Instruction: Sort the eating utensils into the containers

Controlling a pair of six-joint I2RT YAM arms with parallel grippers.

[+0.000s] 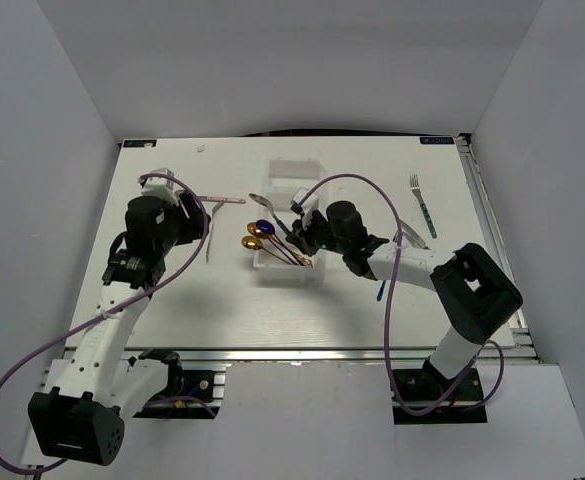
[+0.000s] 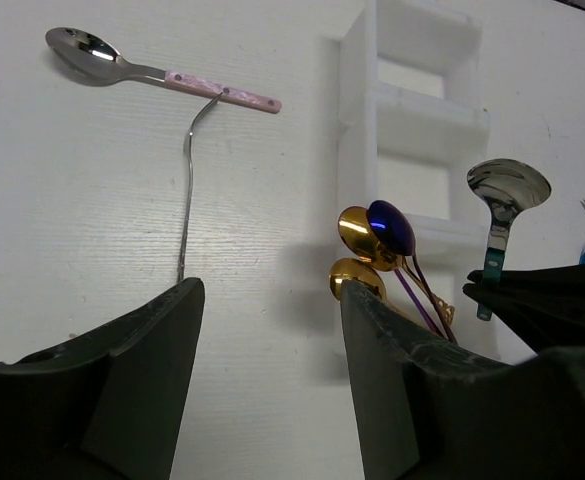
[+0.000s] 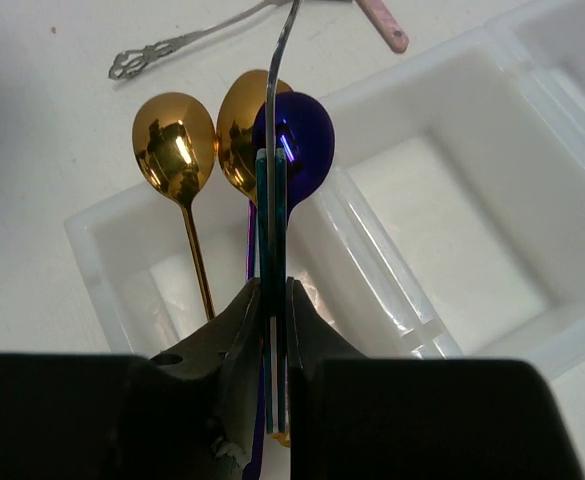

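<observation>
We find the spoon with the teal handle [image 3: 272, 215] clamped edge-on between the fingers of the right gripper [image 3: 272, 300], which grips it on the handle. The spoon is carried above the end compartment of the white tray [image 3: 372, 270], its bowl pointing out past the tray wall. That compartment holds two gold spoons [image 3: 175, 140] and a blue spoon [image 3: 307, 140], handles inside and bowls resting over the rim. The held spoon lies roughly along the same line, which we judge to be deliberate, so that it drops in beside its like. The neighbouring compartments in the wrist view show nothing in them. The left gripper [image 2: 267, 340] hangs over the table beside the tray, jaws spread and empty, with a thin silver piece [image 2: 186, 190] lying ahead of the gap, likely its next pick. A pink-handled spoon [image 2: 162, 72] touches that piece at its far end. A fork [image 1: 422, 205] lies well apart on the right, unsorted.
</observation>
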